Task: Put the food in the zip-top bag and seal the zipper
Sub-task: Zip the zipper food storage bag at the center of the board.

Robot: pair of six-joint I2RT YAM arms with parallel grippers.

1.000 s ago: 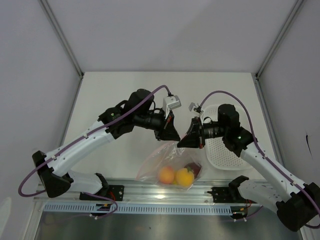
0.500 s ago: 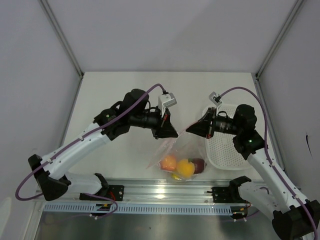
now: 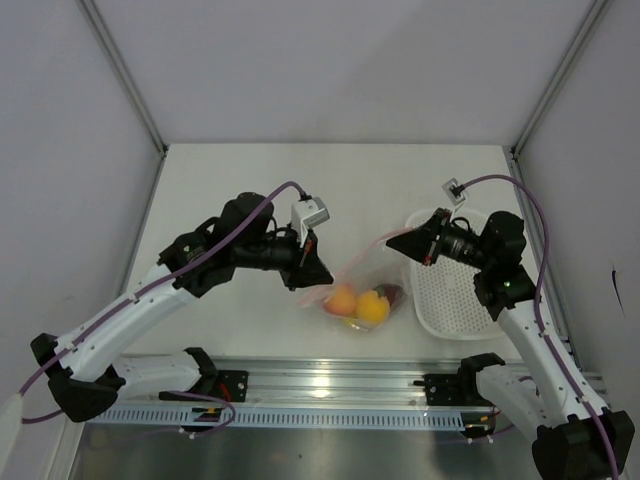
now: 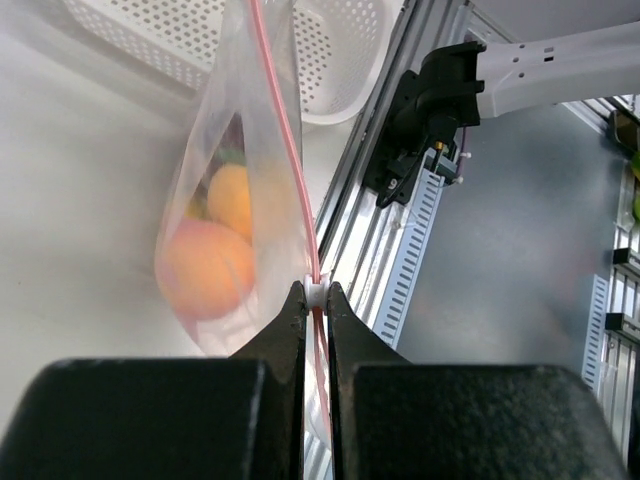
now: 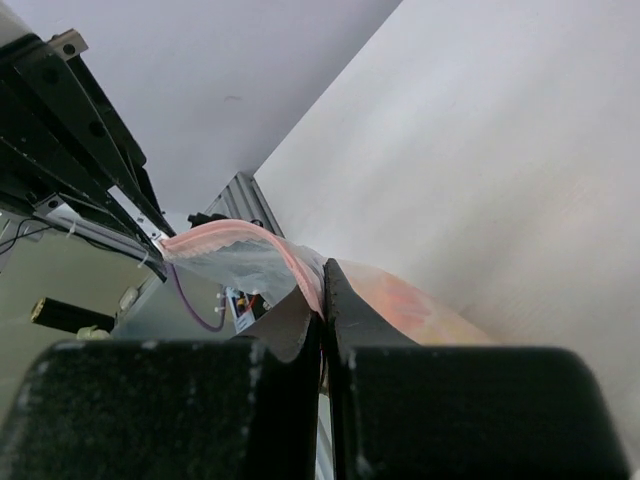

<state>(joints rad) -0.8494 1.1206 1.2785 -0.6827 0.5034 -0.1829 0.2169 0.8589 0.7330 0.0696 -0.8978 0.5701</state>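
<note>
Clear plastic stretches between my two tools in the top view. The zip-top bag (image 3: 362, 272) has its upper edge pulled taut from my left tool (image 3: 311, 275) to my right tool (image 3: 392, 243). Its belly sags toward the near edge of the worktop (image 3: 240, 190), close to the metal rail (image 3: 330, 382). I cannot tell whether it touches down. All the food I can see sits in that belly: an orange-red piece (image 3: 341, 299), a yellow piece (image 3: 373, 308) touching it, and a dark red piece (image 3: 396, 294) at the right. The white perforated basket (image 3: 450, 305) lies just beside the bag on the right, under my right arm. The widest stretch of worktop runs beyond the bag to the far wall, with side walls closing in left and right.

From my left wrist, the left tool's fingers are pressed together on the zipper (image 4: 285, 130), with only the pink-red strip and a small white bit between the tips. The strip runs straight away from the fingers toward the basket's rim. The bag hangs to its left, and the rail's edge runs close on the right.

From my right wrist, the right tool is likewise clamped, and the pink strip curves in from the left and disappears between the fingertips. Pale worktop fills the right side of this view.
</note>
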